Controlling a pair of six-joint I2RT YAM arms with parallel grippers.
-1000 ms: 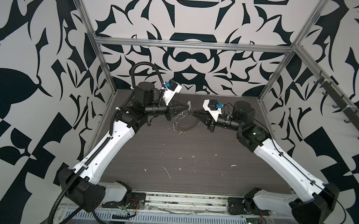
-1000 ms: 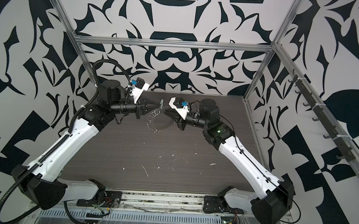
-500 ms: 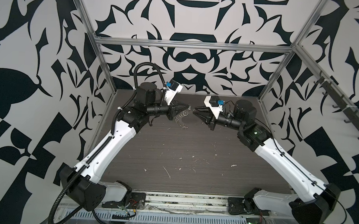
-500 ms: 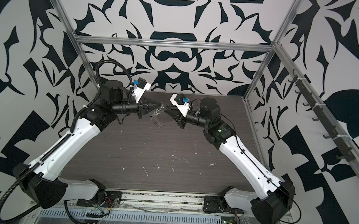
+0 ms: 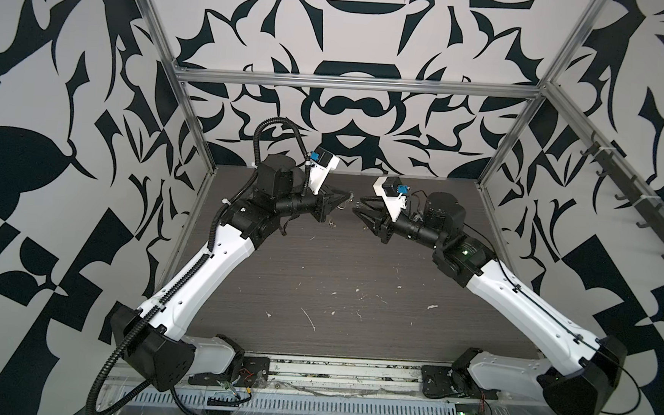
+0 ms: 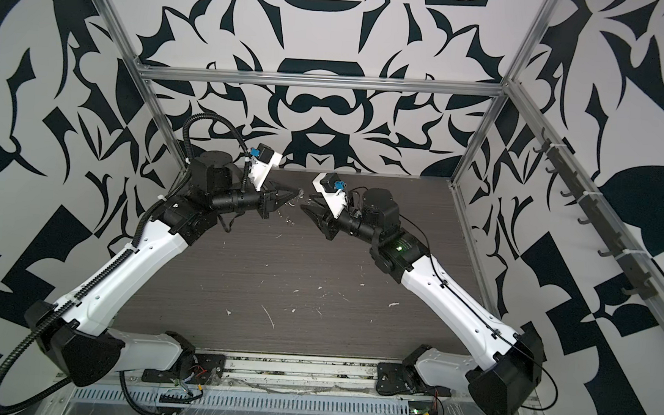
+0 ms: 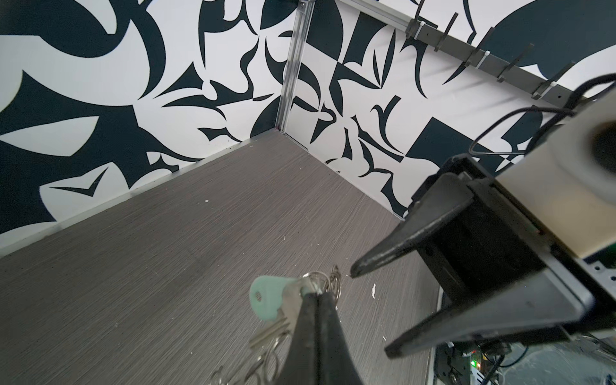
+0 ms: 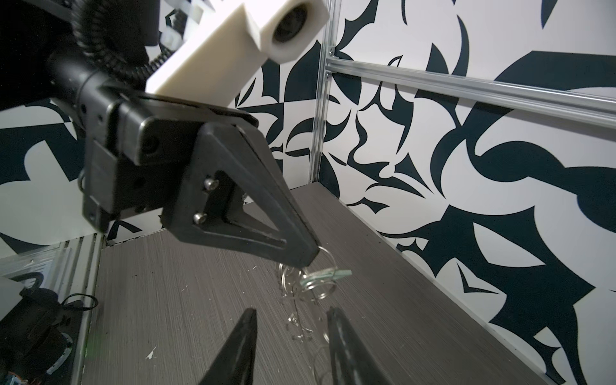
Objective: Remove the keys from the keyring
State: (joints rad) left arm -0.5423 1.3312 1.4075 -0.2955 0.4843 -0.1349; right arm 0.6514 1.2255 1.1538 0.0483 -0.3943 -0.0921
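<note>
My left gripper [image 7: 318,295] is shut on the silver rings of the keyring [image 7: 328,278] and holds them in the air above the back of the table. In both top views its tip [image 5: 349,195] [image 6: 301,192] points toward the middle. One of the keys [image 7: 265,298], silver with a pale oval head, hangs from those rings beside the fingertips. Edge-on, the same key [image 8: 330,274] shows under the left gripper [image 8: 308,261], with more rings [image 8: 293,283] dangling below. My right gripper [image 8: 290,318] [image 5: 357,209] faces it, open, just short of the rings and touching nothing.
The dark grey wood-grain table [image 5: 338,280] carries small white flecks. Patterned walls and a metal frame post [image 5: 499,155] close in behind and beside the grippers. A rail of hooks [image 5: 620,186] runs along the right wall.
The right gripper's jaws have spread wider. The left gripper has stayed at about the same height with the rings and key, and the gap between the two grippers has shrunk.
</note>
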